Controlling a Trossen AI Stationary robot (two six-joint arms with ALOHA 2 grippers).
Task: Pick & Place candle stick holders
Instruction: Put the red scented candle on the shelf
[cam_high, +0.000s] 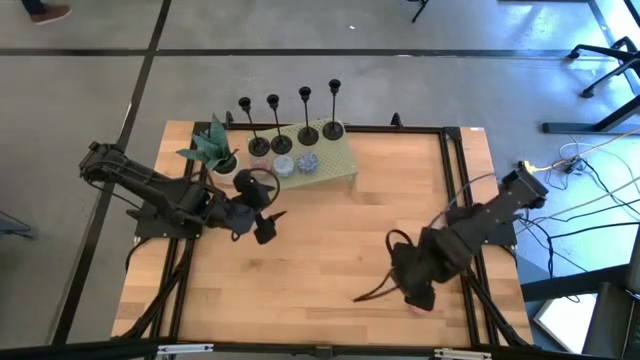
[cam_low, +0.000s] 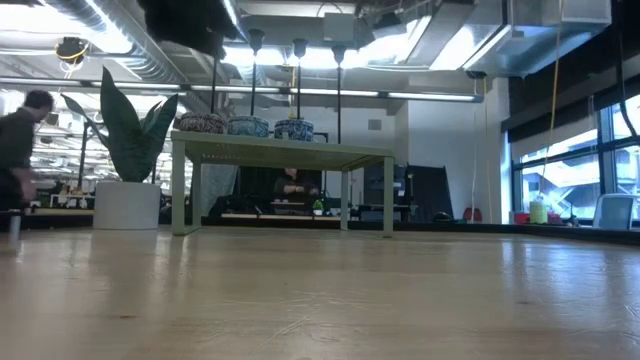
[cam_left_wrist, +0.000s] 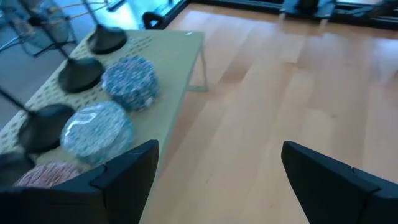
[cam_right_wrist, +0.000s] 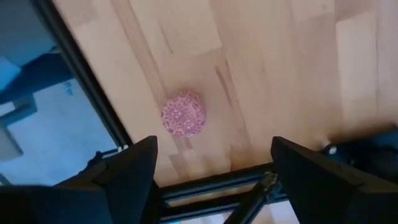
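Several slim black candle stick holders (cam_high: 307, 135) stand on their round bases along the far edge of a small green perforated stand (cam_high: 335, 160) at the table's far middle. Their bases (cam_left_wrist: 81, 74) show in the left wrist view, their thin stems (cam_low: 298, 80) in the low view. My left gripper (cam_high: 272, 225) (cam_left_wrist: 217, 180) hangs open over the wood, near-left of the stand, slanting down toward it, with nothing between its fingers. My right gripper (cam_high: 415, 288) (cam_right_wrist: 214, 168) points down, open, over the table's near right part, far from the holders.
Three round patterned pieces, pink (cam_left_wrist: 46, 174), white (cam_left_wrist: 98, 127) and blue (cam_left_wrist: 129, 79), lie on the stand in front of the holders. A green plant (cam_high: 210, 148) stands at its left end. A pink round patterned piece lies below my right gripper beside the black frame rail (cam_right_wrist: 81, 74). People show beyond the table.
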